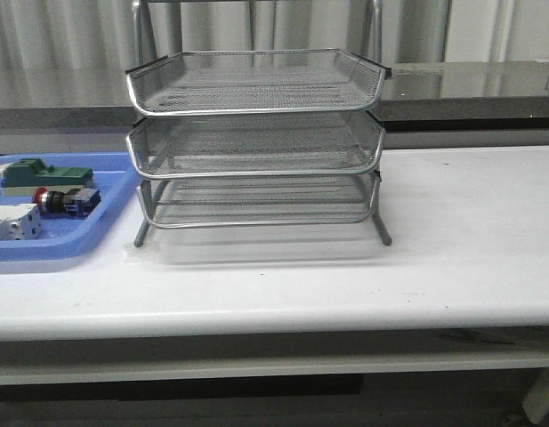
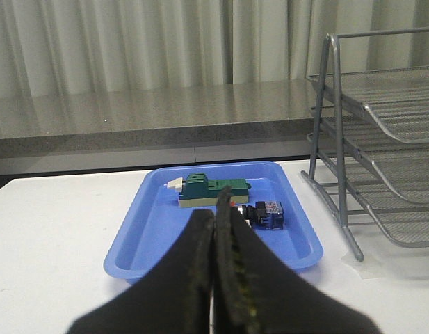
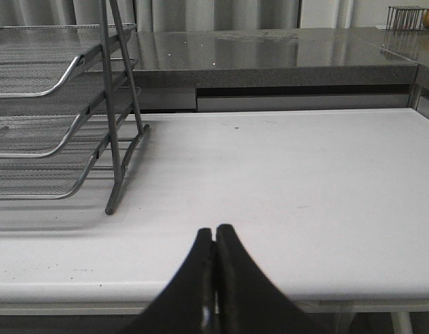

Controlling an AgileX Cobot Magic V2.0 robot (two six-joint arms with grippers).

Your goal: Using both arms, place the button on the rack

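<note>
My left gripper (image 2: pixel 215 229) is pressed together, nothing between the fingers, hanging short of the flat blue plastic tray (image 2: pixel 131 243) and pointed along it, lined up for a reach I have not started. My right gripper (image 3: pixel 215 243) is pressed together too, empty, over bare white table (image 3: pixel 304 181) beside the silver three-tier wire mesh rack (image 1: pixel 256 133), probably parked there so it can help at the rack side.

The small push-button with red mushroom head and blue-black body (image 1: pixel 68 201) lies on its side in the blue tray, just in front of the green block (image 1: pixel 44 174) and near the white blocks (image 1: pixel 12 222). In the left wrist view its blue end (image 2: pixel 268 213), black middle and a bit of its red head show past my fingers.

All three rack tiers look empty, their open fronts facing me, so a drop-in from the front seems feasible. Judgement: task at its start, button not yet grasped; the left gripper must spread first.
</note>
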